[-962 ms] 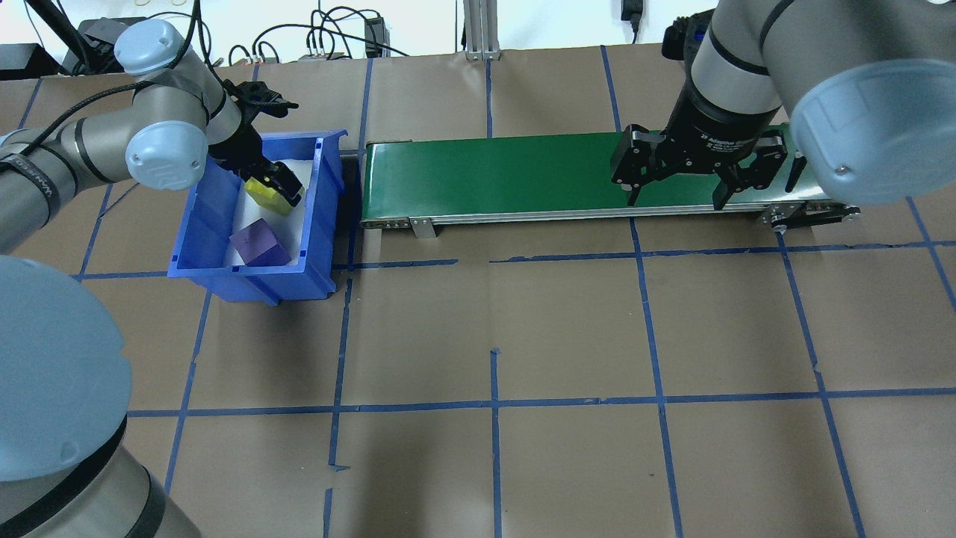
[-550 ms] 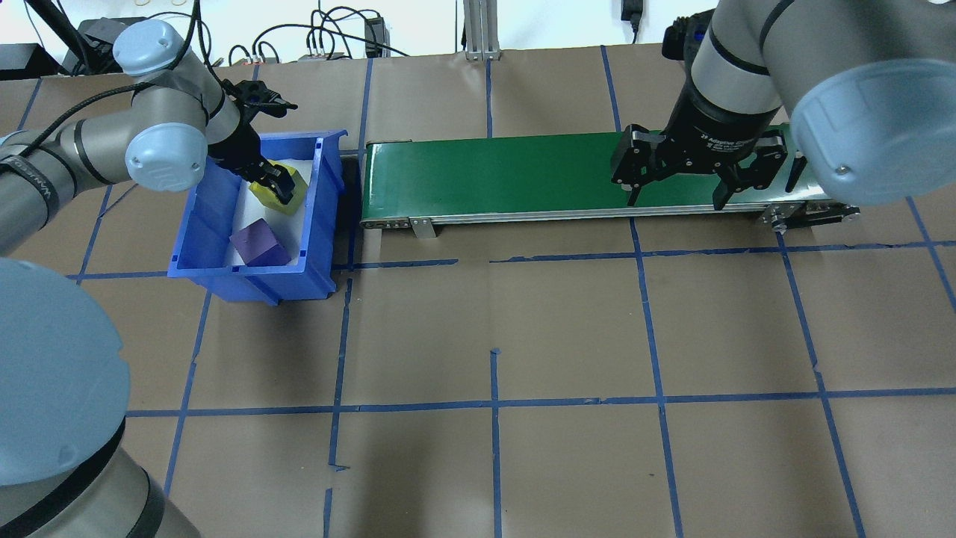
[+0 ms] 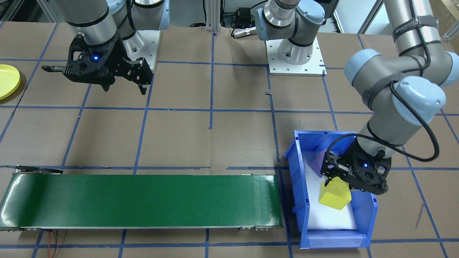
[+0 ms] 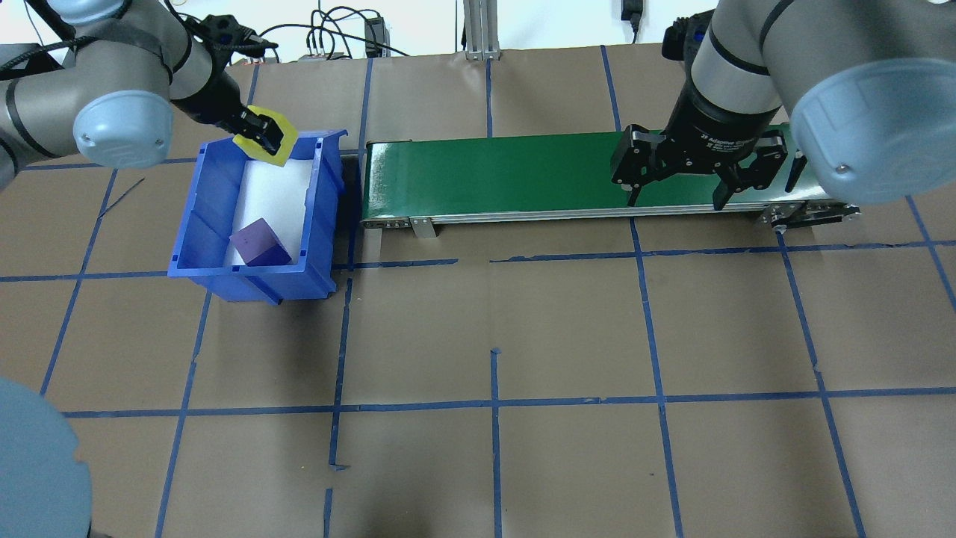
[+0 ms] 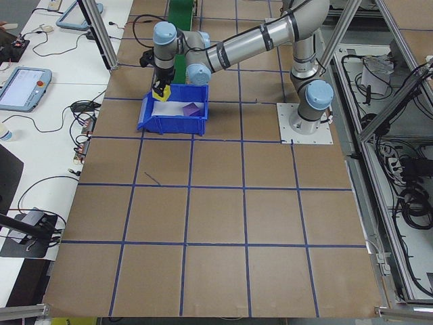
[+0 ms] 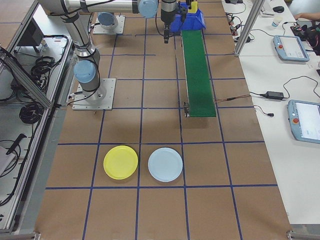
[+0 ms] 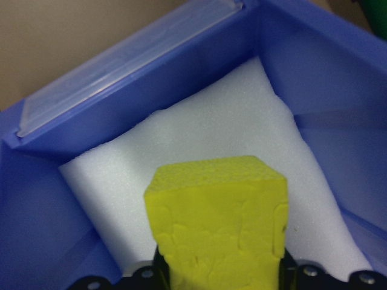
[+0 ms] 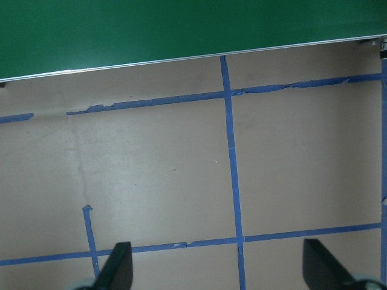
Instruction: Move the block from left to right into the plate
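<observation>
Left pincer point(image 3: 335, 186) clamped on yellow foam block point(image 3: 334, 195), held above blue bin point(image 3: 300, 200). Block looks light, soft, squashy; grip across flat sides. Right pincer point(image 4: 676, 188) spread wide, empty, near green conveyor point(image 4: 493, 175). Yellow plate point(image 6: 120, 162) well apart.

A yellow block point(image 7: 217, 223) of rough, pitted, matt foam. Beneath it, a blue bin point(image 3: 299, 200) of smooth, slightly shiny plastic, lined with a white matt foam sheet point(image 7: 230, 133); a clear plastic label strip point(image 7: 127, 60) runs along the bin's end wall. In the bin, a matt purple block point(image 4: 259, 242). Beside the bin, a glossy green conveyor belt point(image 4: 508, 175) with a bright metal side rail. The surface point(image 4: 567, 329) is covered in dull brown paper crossed by blue tape. A smooth yellow plastic plate point(image 6: 120, 162) sits far from the bin.
</observation>
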You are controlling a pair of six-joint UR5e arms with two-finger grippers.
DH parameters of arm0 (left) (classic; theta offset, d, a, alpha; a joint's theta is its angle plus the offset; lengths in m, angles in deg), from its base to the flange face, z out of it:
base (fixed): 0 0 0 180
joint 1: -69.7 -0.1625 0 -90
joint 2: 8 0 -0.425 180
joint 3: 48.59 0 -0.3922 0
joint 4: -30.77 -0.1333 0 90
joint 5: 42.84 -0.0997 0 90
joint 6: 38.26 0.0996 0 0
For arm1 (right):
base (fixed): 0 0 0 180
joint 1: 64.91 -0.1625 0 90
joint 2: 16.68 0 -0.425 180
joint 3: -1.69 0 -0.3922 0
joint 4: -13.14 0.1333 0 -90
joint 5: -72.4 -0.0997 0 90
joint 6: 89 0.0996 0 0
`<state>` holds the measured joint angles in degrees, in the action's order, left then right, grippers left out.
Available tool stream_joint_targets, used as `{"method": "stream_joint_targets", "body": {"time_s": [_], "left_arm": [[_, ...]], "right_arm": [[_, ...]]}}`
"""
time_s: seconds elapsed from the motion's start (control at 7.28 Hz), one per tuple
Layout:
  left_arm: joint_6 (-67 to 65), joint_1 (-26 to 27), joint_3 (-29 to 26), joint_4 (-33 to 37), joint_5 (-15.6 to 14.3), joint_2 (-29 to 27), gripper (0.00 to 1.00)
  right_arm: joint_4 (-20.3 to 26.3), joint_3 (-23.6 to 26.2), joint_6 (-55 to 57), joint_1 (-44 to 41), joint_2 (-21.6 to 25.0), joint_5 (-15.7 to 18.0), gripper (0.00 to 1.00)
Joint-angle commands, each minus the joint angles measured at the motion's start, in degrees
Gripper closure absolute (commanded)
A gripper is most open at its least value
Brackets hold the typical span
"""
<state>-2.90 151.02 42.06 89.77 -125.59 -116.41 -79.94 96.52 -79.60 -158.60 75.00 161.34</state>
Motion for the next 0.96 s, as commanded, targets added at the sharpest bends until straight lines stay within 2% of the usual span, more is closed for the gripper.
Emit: {"method": "stream_joint_targets", "body": {"time_s": [0.0,0.27,0.55,0.82], "left_arm": [[-5.96,5.75,-0.12,-0.63,5.75,3.47,0.62],[-7.06,9.54,1.02,-4.4,6.29,1.29,0.62],[-9.15,12.97,1.11,-10.97,6.21,-5.81,0.62],[-10.14,13.16,1.37,-11.37,5.51,-8.3,0.59]], "right_arm": [[0.09,0.0,0.0,0.0,0.0,0.0,0.0],[0.09,0.0,0.0,0.0,0.0,0.0,0.0],[0.09,0.0,0.0,0.0,0.0,0.09,0.0],[0.09,0.0,-0.09,0.0,0.0,0.09,0.0]]}}
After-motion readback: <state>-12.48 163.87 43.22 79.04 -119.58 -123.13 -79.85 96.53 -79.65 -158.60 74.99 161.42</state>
